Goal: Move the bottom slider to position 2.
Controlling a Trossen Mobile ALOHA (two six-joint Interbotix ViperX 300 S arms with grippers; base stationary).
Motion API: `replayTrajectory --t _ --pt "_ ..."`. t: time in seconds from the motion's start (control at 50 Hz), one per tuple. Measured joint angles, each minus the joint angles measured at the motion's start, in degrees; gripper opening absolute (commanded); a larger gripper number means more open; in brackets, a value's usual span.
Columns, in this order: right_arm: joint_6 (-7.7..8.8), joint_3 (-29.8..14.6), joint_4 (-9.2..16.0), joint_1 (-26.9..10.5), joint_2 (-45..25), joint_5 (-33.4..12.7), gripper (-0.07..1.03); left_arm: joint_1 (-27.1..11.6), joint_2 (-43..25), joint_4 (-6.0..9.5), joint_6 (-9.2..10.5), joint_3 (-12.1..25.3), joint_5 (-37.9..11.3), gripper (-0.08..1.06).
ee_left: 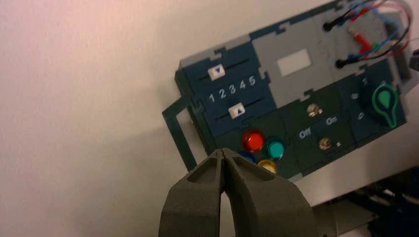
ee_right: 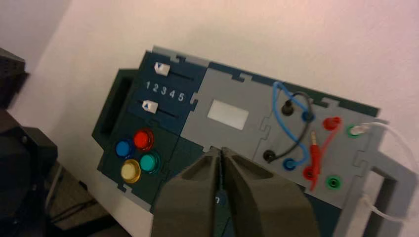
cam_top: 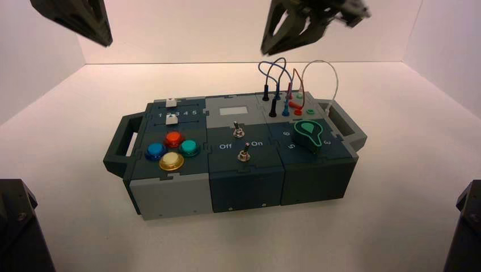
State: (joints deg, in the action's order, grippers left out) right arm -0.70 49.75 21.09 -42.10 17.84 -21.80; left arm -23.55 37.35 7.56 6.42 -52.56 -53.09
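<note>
Since nothing yet touches the box (cam_top: 170, 192), it sits square on the worktop (cam_top: 397, 215) with both arms high above. Left tool (ee_left: 225, 154) and right tool (ee_right: 220, 152) each hang with fingers pressed together. Bottom slider (ee_left: 237, 110) rests below the digits, nearer 3 than 2 (ee_left: 222, 94).

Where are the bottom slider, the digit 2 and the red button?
bottom slider (ee_left: 237, 110), left wrist view, top face of the white knob.
digit 2 (ee_left: 222, 94), left wrist view, middle of the printed numeral.
red button (ee_left: 253, 140), left wrist view, centre of its cap.
</note>
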Motion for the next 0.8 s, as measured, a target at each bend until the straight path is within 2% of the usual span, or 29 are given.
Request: replayTrajectory --t 0.14,0.32,0.8 --pt "0.0 -2.4 0.4 -1.7 -4.0 -0.4 -0.02 -0.1 -0.7 0.0 -0.09 -0.1 -0.3 -0.03" --pt "0.0 -7.4 2.1 -4.0 -9.8 -2.5 -0.02 -0.4 -0.7 0.0 -0.18 -0.3 -0.7 -0.03" --pt "0.09 -16.6 5.1 -8.5 -23.2 -5.4 -0.02 -0.6 -0.2 0.09 -0.18 -2.3 -1.1 -0.03"
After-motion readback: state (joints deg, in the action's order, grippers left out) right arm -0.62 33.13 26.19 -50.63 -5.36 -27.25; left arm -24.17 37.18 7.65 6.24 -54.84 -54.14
